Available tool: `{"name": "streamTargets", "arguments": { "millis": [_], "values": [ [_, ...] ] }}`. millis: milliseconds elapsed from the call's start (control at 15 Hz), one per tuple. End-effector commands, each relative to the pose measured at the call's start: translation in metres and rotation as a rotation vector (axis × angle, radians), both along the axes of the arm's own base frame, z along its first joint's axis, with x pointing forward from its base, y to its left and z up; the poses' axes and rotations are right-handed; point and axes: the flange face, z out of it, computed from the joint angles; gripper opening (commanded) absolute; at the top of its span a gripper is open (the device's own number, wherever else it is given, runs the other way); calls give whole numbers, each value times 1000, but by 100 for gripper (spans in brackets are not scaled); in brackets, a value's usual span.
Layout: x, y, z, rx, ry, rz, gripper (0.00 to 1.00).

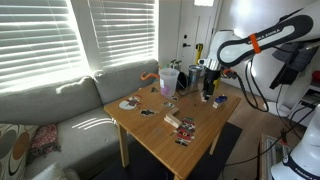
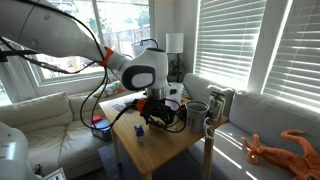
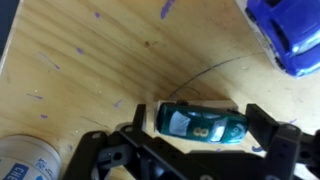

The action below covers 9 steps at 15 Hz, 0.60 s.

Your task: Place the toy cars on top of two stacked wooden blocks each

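Note:
In the wrist view a dark teal toy car [image 3: 202, 125] lies on a pale wooden block [image 3: 195, 104] on the wooden table [image 3: 90, 70]. My gripper [image 3: 200, 135] straddles the car, one finger on each end. A gap shows at the left finger, so the jaws look open. The blue toy car [image 3: 285, 35] lies on a pale wooden block at the top right, apart from the gripper. In both exterior views the gripper [image 1: 208, 92] [image 2: 158, 112] is low over the table. A small blue thing [image 2: 139, 133], perhaps the blue car, lies near it.
Cups [image 1: 168, 80] and an orange toy [image 1: 148, 77] stand at the table's far side. Flat red-and-white figures [image 1: 185, 130] lie nearer the front. A pale cylinder [image 3: 25, 160] is close to the gripper's left. A sofa [image 1: 50, 110] borders the table.

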Motion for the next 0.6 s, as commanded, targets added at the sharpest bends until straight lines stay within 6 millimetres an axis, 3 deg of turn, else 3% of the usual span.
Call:
{"name": "streamTargets", "arguments": {
  "millis": [0, 533],
  "values": [
    [-1, -6, 8, -3, 7, 11, 100],
    [-24, -11, 50, -26, -34, -10, 100]
  ]
}}
